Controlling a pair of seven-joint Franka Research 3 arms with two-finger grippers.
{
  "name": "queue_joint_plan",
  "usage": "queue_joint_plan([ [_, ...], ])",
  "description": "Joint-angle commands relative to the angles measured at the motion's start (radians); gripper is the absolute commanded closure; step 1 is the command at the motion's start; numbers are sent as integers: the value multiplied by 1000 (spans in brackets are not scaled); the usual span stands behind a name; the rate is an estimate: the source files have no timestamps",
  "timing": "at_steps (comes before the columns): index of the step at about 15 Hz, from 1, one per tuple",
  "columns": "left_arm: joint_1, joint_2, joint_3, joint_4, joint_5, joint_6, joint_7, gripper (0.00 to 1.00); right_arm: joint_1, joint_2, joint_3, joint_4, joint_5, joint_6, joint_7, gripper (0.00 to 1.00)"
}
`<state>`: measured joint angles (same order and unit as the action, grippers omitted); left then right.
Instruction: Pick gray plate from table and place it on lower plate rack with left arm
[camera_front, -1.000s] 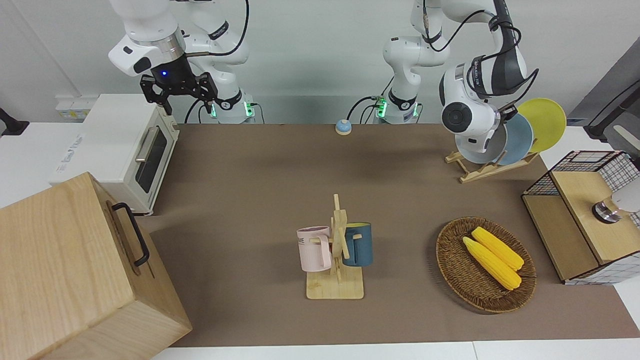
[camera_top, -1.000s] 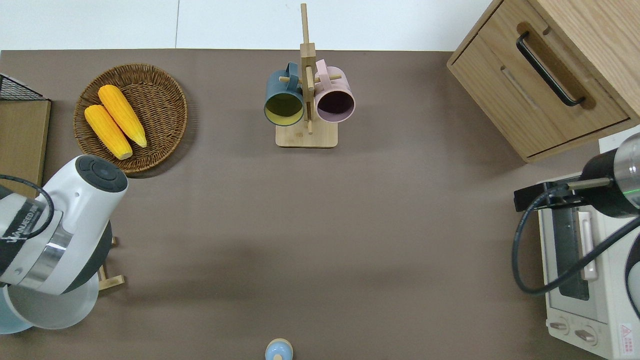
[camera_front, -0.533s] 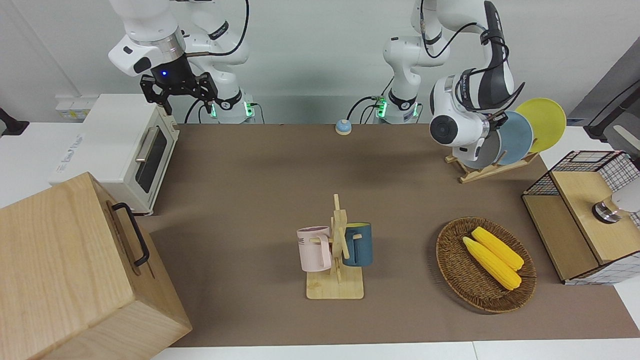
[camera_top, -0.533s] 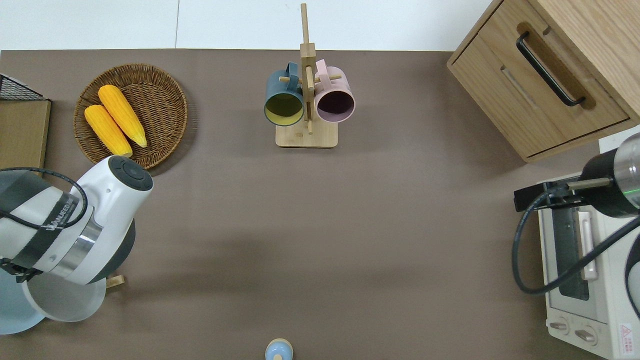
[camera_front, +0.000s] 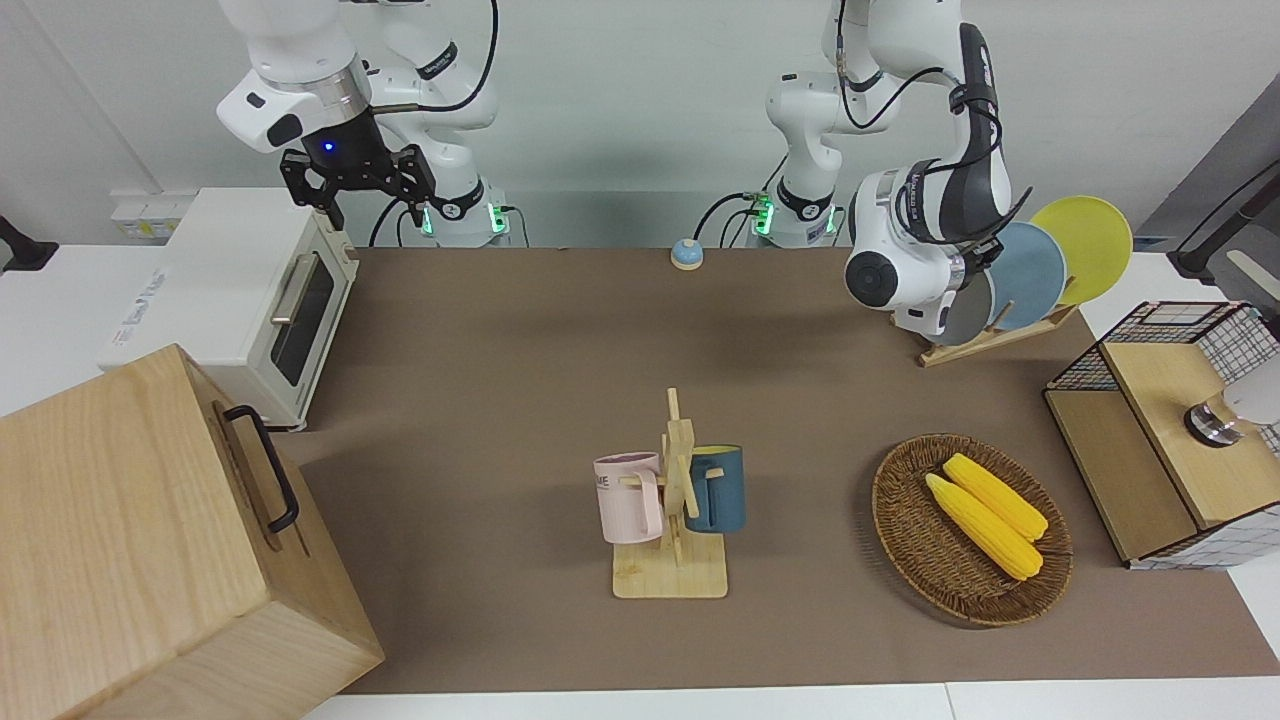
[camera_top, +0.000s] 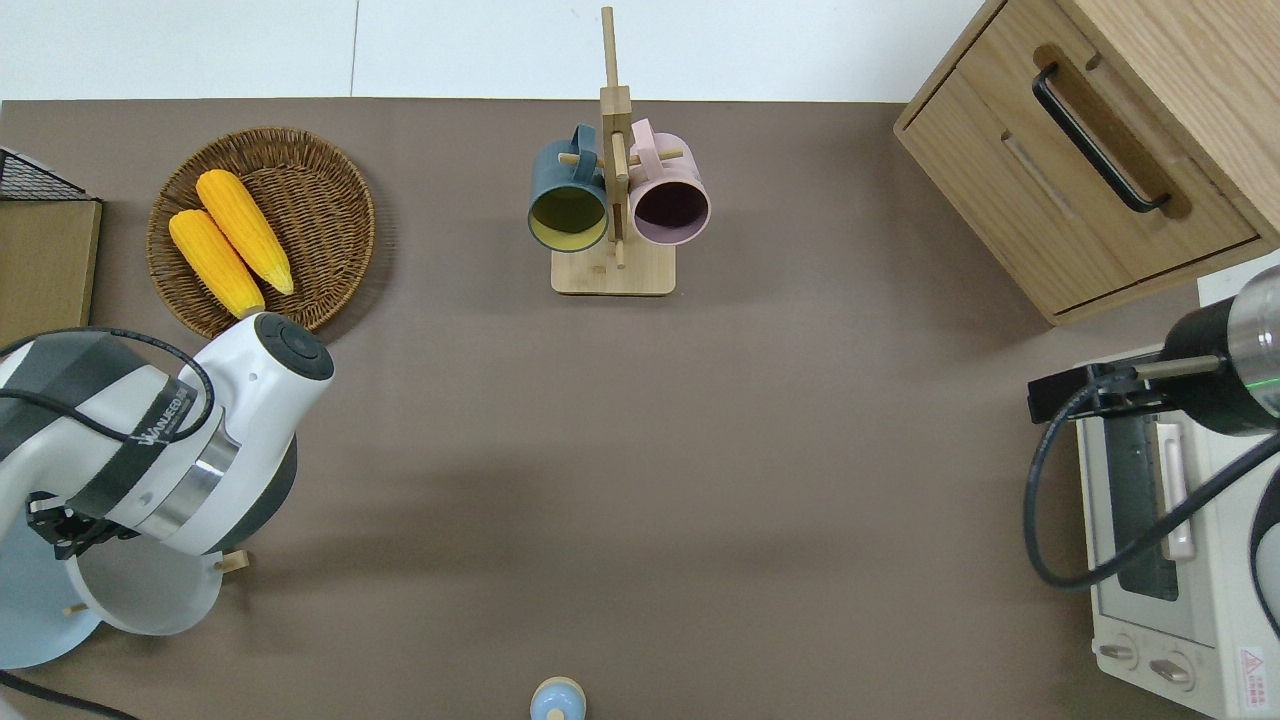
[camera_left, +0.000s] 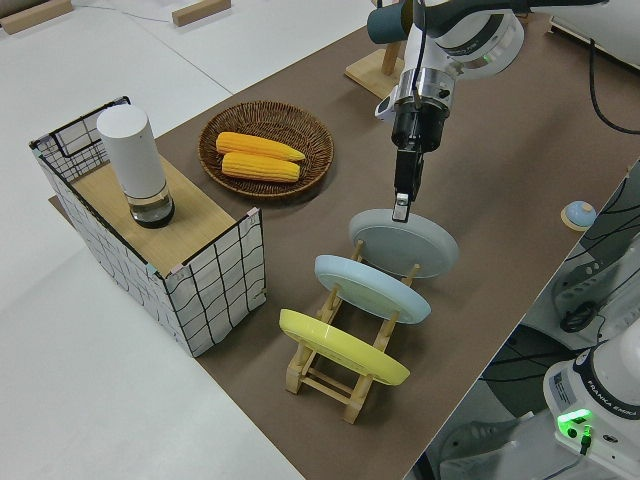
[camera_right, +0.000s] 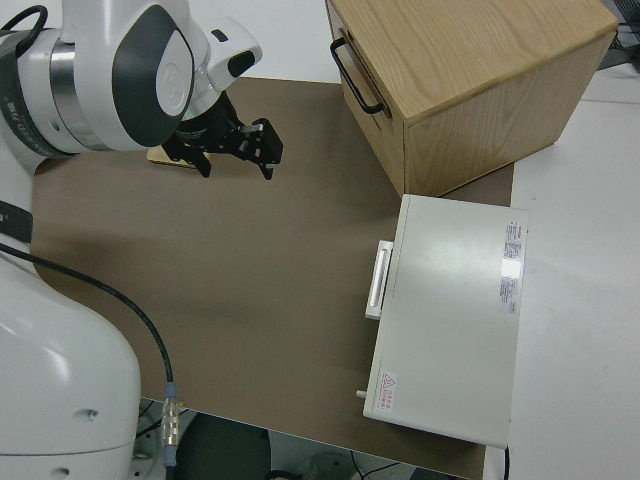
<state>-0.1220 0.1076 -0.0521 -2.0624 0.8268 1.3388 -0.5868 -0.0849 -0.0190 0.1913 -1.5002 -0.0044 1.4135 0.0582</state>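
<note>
The gray plate (camera_left: 405, 243) stands tilted in the lowest slot of the light-wood plate rack (camera_left: 322, 378), at the left arm's end of the brown table (camera_front: 500, 380). My left gripper (camera_left: 401, 207) comes down from above and is shut on the plate's upper rim. In the overhead view the plate (camera_top: 145, 602) shows under the left wrist, and in the front view (camera_front: 968, 315) the arm hides most of it. A light-blue plate (camera_left: 372, 288) and a yellow plate (camera_left: 345, 347) stand in the slots higher up. My right gripper (camera_front: 358, 192) is open and its arm is parked.
A wicker basket (camera_front: 905, 545) with two corn cobs lies farther from the robots than the rack. A mug tree (camera_front: 672, 500) holds a pink and a dark blue mug. A wire crate (camera_front: 1180, 420), a toaster oven (camera_front: 250, 300), a wooden cabinet (camera_front: 150, 540) and a small blue bell (camera_front: 686, 253) are there too.
The left arm swung toward the table's middle and tipped the gray plate more upright into the rack's lowest slot. The right arm has not moved.
</note>
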Motion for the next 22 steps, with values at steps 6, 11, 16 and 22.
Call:
queue_joint_plan([
  [6,-10,26,8,16,22,-24,-16,7,-7,-2,5,6,7,-14,0,11],
  [11,-10,9,-2,76,6,-47,4,7,-7,-2,7,6,7,-14,-1,13],
  [16,-10,0,-11,185,-93,-76,33,7,-7,-2,5,6,7,-14,0,11],
  [22,-5,-26,-29,427,-375,-101,68,2,-7,-2,7,6,7,-14,0,11],
])
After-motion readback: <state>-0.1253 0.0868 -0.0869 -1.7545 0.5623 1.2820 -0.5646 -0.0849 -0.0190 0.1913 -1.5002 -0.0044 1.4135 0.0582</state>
